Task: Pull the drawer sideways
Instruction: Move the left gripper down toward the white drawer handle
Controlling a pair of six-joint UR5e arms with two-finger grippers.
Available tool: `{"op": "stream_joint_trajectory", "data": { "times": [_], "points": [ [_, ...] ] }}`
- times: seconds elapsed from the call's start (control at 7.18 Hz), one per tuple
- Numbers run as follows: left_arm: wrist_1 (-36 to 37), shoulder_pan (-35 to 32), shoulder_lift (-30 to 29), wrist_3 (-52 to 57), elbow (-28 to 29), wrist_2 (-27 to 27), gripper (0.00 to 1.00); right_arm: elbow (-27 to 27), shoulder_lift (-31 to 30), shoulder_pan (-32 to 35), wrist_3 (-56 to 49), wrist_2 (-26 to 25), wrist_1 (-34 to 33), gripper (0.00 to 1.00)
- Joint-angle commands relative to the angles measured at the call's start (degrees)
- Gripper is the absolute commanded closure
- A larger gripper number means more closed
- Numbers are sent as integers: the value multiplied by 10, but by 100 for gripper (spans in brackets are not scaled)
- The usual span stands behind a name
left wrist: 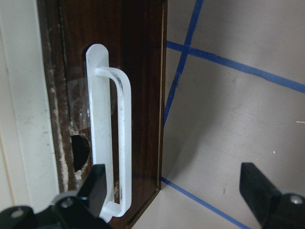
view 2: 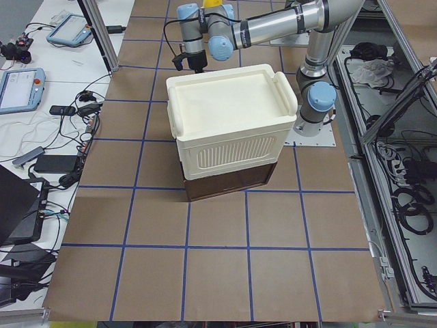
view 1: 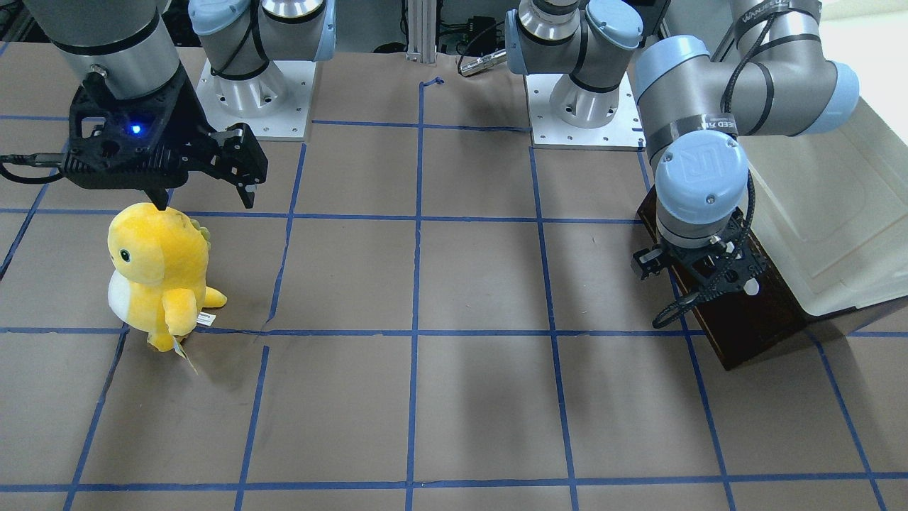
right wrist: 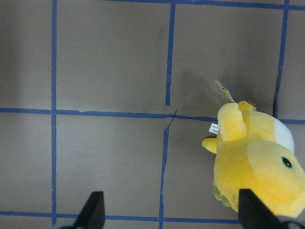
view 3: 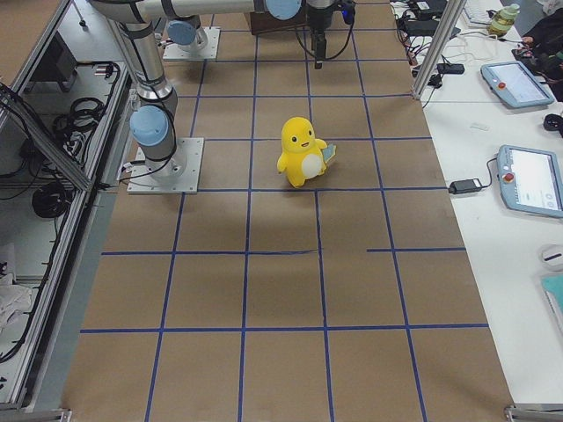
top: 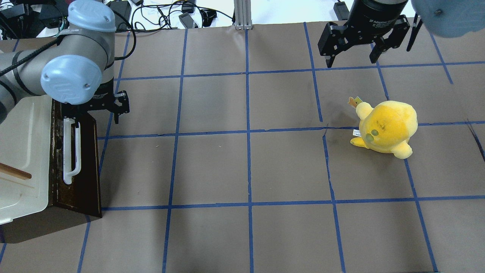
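Drawer (top: 81, 178) sits at the table's (top: 246, 170) left end, low in a cream cabinet (top: 22, 151). Its dark brown front faces the table's middle, i.e. toward the robot's right. The front's long axis runs near-to-far from the robot, and the white bar handle (top: 67, 151) lies along that same line, roughly parallel w/ the blue tape lines going away from the robot. Can't tell how far out the drawer is.

Left gripper (top: 96, 113) hangs over the handle's end nearer the robot, jaws spread wide. In the left wrist view one finger (left wrist: 93, 191) is right at the handle's end and the other (left wrist: 257, 191) is out over bare table. Can't tell whether there's contact, and nothing is held.

Right gripper (top: 352, 57) hovers above the table on the robot's right, well apart from the drawer. It's also wide open w/ nothing between its fingers.

A yellow plush toy (top: 386, 127) stands upright on the table near the right gripper, closer to the robot than it and not touching it.
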Motion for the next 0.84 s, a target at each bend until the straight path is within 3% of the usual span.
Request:
{"op": "stream_joint_trajectory", "data": {
  "times": [0.0, 0.56, 0.7],
  "points": [
    [2, 0, -21, -20, 1, -2, 0, 0, 0, 0, -1, 0, 0, 0],
    [0, -3, -53, -18, 1, 21, 0, 0, 0, 0, -1, 0, 0, 0],
    [1, -5, -70, 47, 2, 70, 0, 0, 0, 0, 0, 0, 0, 0]
  ]
}}
